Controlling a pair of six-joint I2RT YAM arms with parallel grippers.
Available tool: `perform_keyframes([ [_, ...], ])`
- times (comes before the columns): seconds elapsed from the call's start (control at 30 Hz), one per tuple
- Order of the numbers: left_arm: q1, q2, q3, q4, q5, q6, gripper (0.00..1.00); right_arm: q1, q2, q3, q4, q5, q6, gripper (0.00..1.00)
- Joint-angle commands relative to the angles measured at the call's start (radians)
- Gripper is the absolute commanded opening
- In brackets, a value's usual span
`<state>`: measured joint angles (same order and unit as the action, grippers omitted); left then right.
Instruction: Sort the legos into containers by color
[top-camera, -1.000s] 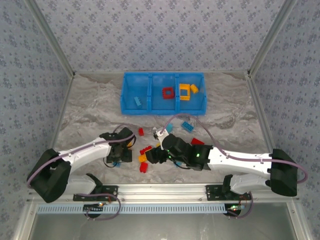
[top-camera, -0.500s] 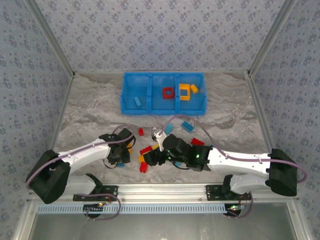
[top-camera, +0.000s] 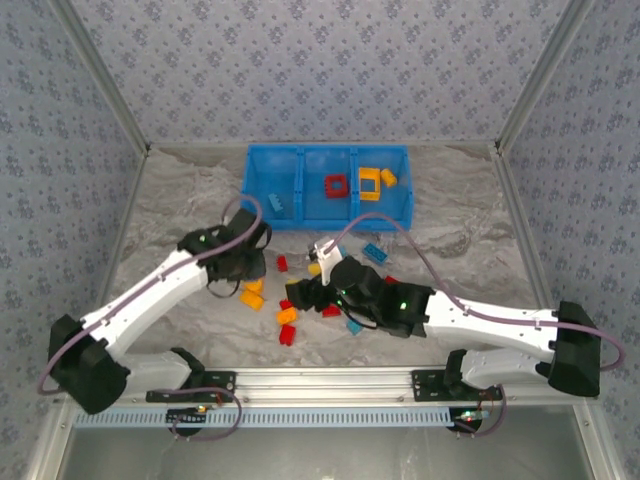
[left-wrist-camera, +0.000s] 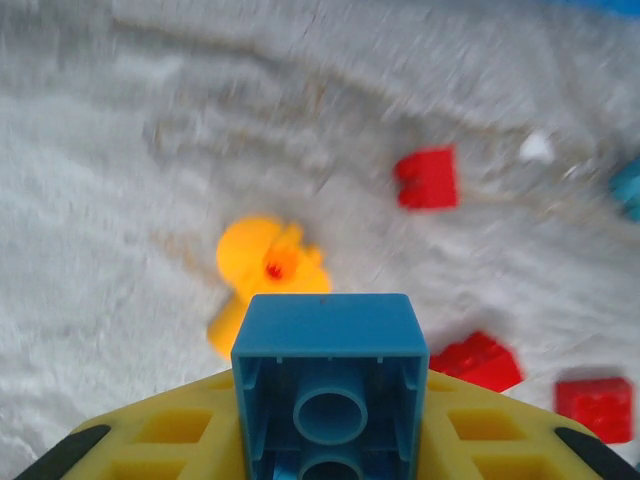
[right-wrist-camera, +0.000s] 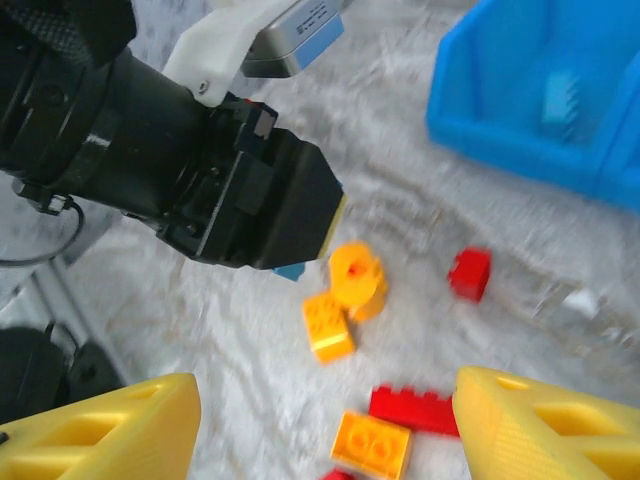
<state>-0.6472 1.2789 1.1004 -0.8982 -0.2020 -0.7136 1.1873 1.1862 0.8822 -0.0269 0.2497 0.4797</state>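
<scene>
Blue brick is pinched tight in the left gripper, left of the middle in the top view. The bin lies just up and right of it, its left box nearest. The right gripper hangs wide apart over the loose bricks.

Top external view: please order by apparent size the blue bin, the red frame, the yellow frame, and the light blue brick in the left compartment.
1. blue bin
2. yellow frame
3. red frame
4. light blue brick, the smallest
</scene>
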Motion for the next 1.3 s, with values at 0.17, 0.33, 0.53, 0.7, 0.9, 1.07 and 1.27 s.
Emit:
perform_keyframes([
  [0.17,0.16,0.418,0.386,0.003,0.007,0.203,0.37,-0.118,0.079,0.111,0.029,0.124,-0.109,0.7],
  [0.33,0.214,0.669,0.612,-0.003,0.027,0.243,0.37,-0.159,0.148,0.139,0.13,0.121,-0.172,0.7],
  [0.53,0.236,0.874,0.826,-0.056,-0.004,0.244,0.36,-0.168,0.176,0.165,0.125,0.109,-0.156,0.7],
  [0.7,0.246,0.976,0.915,-0.088,-0.031,0.235,0.36,-0.166,0.16,0.135,0.105,0.117,-0.119,0.7],
  [0.9,0.248,0.985,0.894,-0.076,-0.023,0.213,0.49,-0.163,0.138,0.109,0.081,0.126,-0.111,0.71],
  [1.07,0.245,0.913,0.855,-0.052,-0.002,0.201,0.66,-0.166,0.119,0.092,0.046,0.145,-0.105,0.71],
  [1.27,0.223,0.779,0.855,-0.058,0.001,0.179,0.66,-0.166,0.055,0.057,-0.041,0.211,-0.087,0.7],
])
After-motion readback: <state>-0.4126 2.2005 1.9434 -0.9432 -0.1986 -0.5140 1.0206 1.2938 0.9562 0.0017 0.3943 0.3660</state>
